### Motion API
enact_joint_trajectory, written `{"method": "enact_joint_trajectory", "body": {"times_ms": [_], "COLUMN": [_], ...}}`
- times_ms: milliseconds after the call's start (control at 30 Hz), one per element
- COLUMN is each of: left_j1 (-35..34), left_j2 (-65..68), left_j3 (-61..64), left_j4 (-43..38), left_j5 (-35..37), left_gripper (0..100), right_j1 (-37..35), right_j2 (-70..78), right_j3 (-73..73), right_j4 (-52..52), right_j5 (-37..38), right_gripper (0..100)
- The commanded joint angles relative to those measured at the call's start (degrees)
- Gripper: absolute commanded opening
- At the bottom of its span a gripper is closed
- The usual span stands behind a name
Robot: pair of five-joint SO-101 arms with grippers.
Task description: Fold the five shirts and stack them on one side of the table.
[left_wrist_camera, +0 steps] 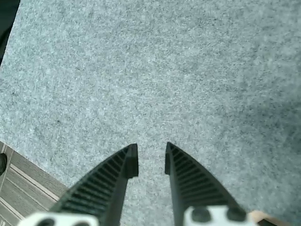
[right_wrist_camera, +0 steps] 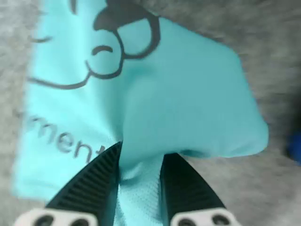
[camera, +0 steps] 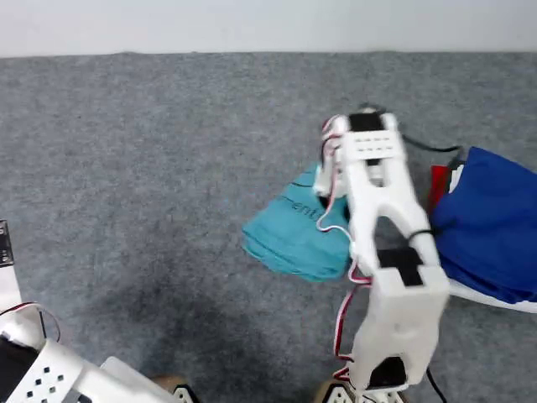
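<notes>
Teal shirt point(camera: 289, 235), folded right of centre, near blue shirt point(camera: 495, 227): soft, light, limp; best taken at a hem or corner. Bunched fold pinched in right gripper point(right_wrist_camera: 141, 155). Left gripper point(left_wrist_camera: 150, 157) narrowly parted, empty, over grey felt point(camera: 168, 168), probably grippy. Pale wall point(camera: 252, 25) behind.

**Q:** What marks the right arm point(camera: 377, 180), centre-right of the high view?
**A:** White blocky shells, black motor bodies, and red-and-white cables point(camera: 342, 317) along its flank.
**Q:** And the grippers?
**A:** The left gripper point(left_wrist_camera: 150, 160) and right gripper point(right_wrist_camera: 140, 157) both have black ribbed fingers point(left_wrist_camera: 113, 183) tapering from white bases with dark screw holes.
</notes>
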Motion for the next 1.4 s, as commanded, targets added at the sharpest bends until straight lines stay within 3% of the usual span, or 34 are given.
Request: {"method": "enact_joint_trajectory", "body": {"times_ms": [0,133,567,933,1367], "left_j1": [0.4,0.4,0.4,0.4,0.5], "left_j2": [-0.6,-0.6,-0.6,-0.6,-0.5], "left_j3": [-0.6,-0.5,-0.2,-0.2,0.0], "left_j4": [-1.3,-1.3,-1.4,-1.4,-1.4], "left_j5": [0.5,0.5,0.4,0.4,0.4], "left_gripper": [10,10,10,10,10], "right_j1": [3.3,5.7,18.8,33.0,41.8], "right_j2": [-10.1,-15.9,-32.1,-32.5,-23.7], "right_j3": [-4.2,-5.5,-5.6,-5.3,0.4], "right_j4": [5.8,10.0,9.5,2.2,-12.0], "right_j5": [7.2,13.8,30.5,38.3,42.3], "right_gripper": [0.9,0.9,0.9,0.9,0.9]}}
